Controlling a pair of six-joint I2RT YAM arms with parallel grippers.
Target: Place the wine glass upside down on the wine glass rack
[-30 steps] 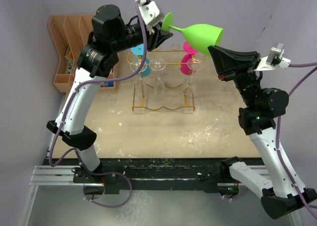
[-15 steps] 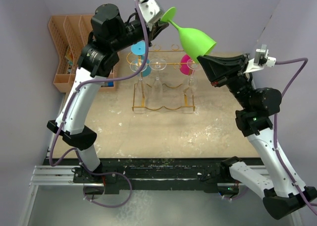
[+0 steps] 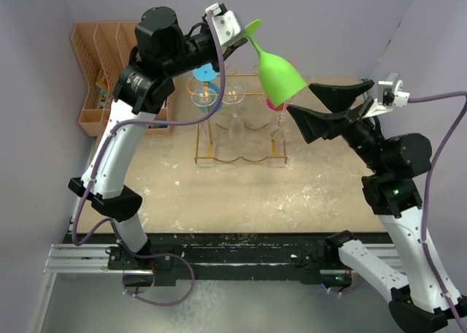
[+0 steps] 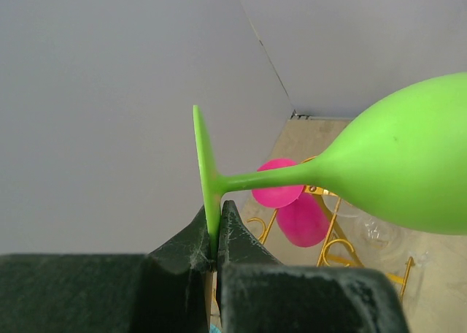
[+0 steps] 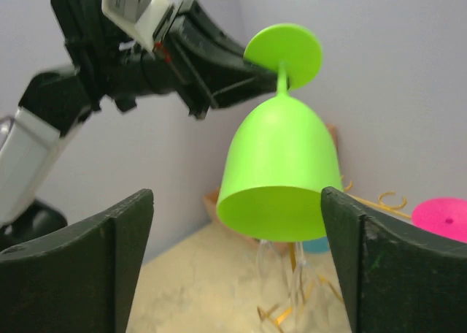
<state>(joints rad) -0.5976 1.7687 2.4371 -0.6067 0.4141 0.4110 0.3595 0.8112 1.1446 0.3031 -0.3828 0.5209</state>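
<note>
1. Top external view, near edge: both arms were bolted side by side in front of the sand-coloured table (image 3: pixel 306 194).
2. The right gripper (image 3: pixel 300 99) was raised over the right half of the table. Its jaws were spread wide and nothing was held between them.
3. The wine glass (image 3: pixel 279 74), bright green, was carried in the air just beyond the right fingertips. It was inverted and tilted, with the foot uppermost and the mouth of the bowl turned downward. In the right wrist view its rim was framed between the two dark fingers (image 5: pixel 95 260) and was clearly apart from the left-hand one. Contact with the other finger could not be determined.
4. The left gripper (image 4: pixel 215 234) was closed on the glass. The edge of the disc foot was pinched between its fingertips, and the stem and bowl projected sideways from them.
5. The wine glass rack (image 3: pixel 240 159) was set on the table below and behind the green bowl, apart from it. Clear glasses (image 3: pixel 233 96), a blue glass (image 3: pixel 204 71) and a pink glass (image 4: pixel 299 220) were hung inverted from its top rail.
6. A peach file organizer (image 3: pixel 98 63) was placed at the far left, against the wall.
</note>
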